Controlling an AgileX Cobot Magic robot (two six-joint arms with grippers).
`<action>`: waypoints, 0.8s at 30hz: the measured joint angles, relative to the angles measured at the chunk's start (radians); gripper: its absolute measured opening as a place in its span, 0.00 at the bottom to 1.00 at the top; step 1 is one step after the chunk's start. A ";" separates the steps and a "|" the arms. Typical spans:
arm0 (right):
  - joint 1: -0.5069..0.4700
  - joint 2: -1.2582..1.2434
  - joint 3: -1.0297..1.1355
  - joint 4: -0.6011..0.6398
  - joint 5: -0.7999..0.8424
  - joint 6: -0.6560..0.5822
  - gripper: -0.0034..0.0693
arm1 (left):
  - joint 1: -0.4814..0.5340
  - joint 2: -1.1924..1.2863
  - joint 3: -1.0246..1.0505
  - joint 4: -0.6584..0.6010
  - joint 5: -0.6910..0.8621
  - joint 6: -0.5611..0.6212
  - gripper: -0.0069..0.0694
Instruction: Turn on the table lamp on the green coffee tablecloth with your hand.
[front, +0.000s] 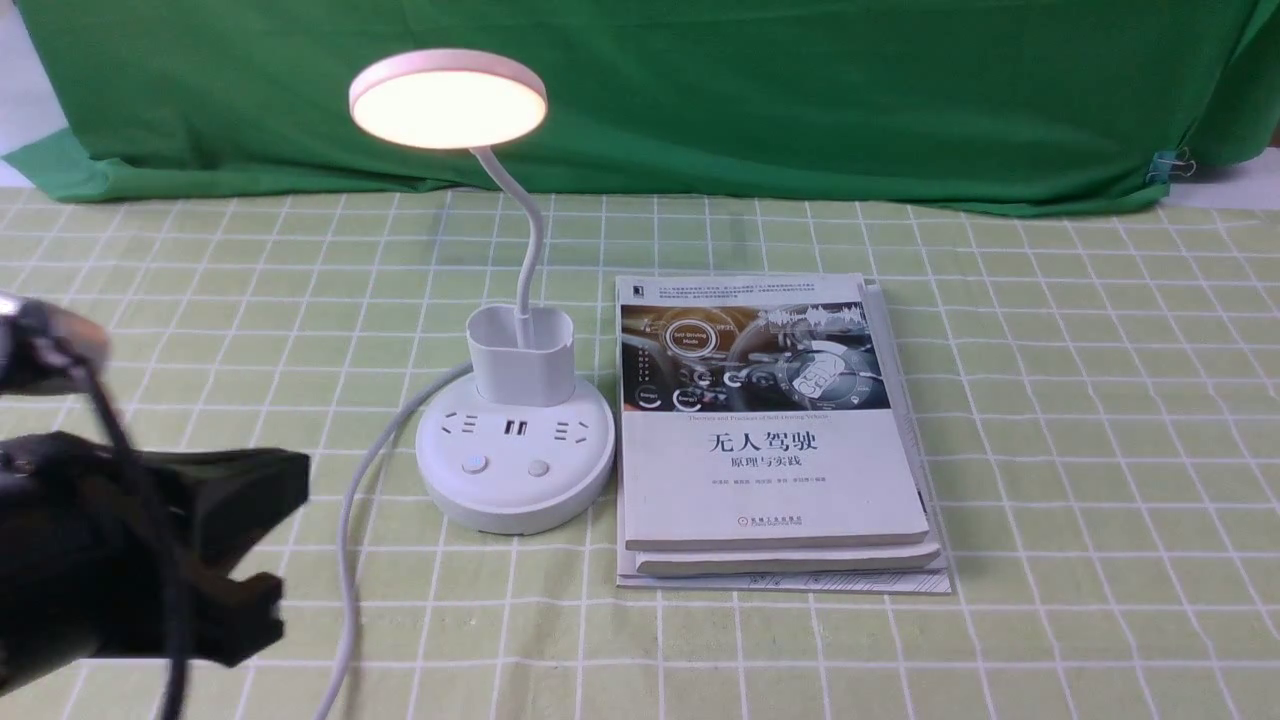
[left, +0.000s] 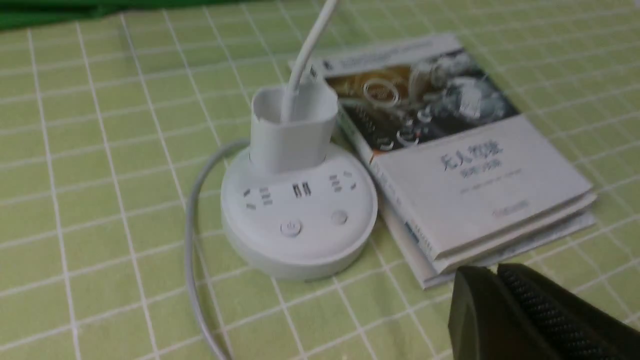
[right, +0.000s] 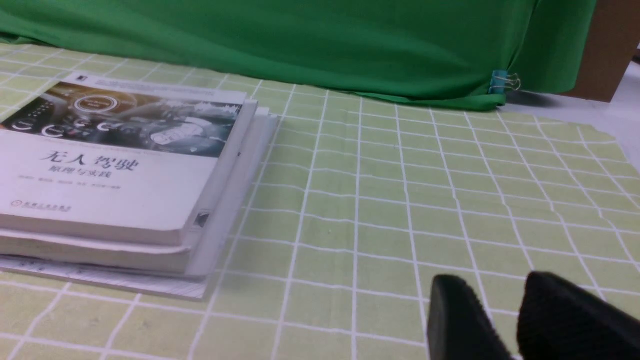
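Black left gripper, fingers together and holding nothing, hovers over the pale yellow-green gridded tablecloth, with the lit white plastic table lamp just ahead to its right, touching a stack of white paperback books; black right gripper, fingers slightly parted, hovers to the right of the books.

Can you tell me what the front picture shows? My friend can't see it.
A white table lamp stands lit on the green coffee tablecloth, its round head glowing. A stack of books lies right beside its base, on the right. The robot's black left gripper is low on the left, not touching the lamp.
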 joint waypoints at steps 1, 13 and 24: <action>0.000 0.000 0.000 0.000 0.000 0.000 0.38 | 0.000 -0.008 0.000 0.000 -0.001 0.000 0.11; 0.000 0.000 0.000 0.000 0.000 0.000 0.38 | 0.000 -0.183 0.000 0.001 -0.003 0.007 0.12; 0.000 0.000 0.000 0.000 0.000 0.000 0.38 | 0.004 -0.187 0.043 0.088 -0.107 0.039 0.12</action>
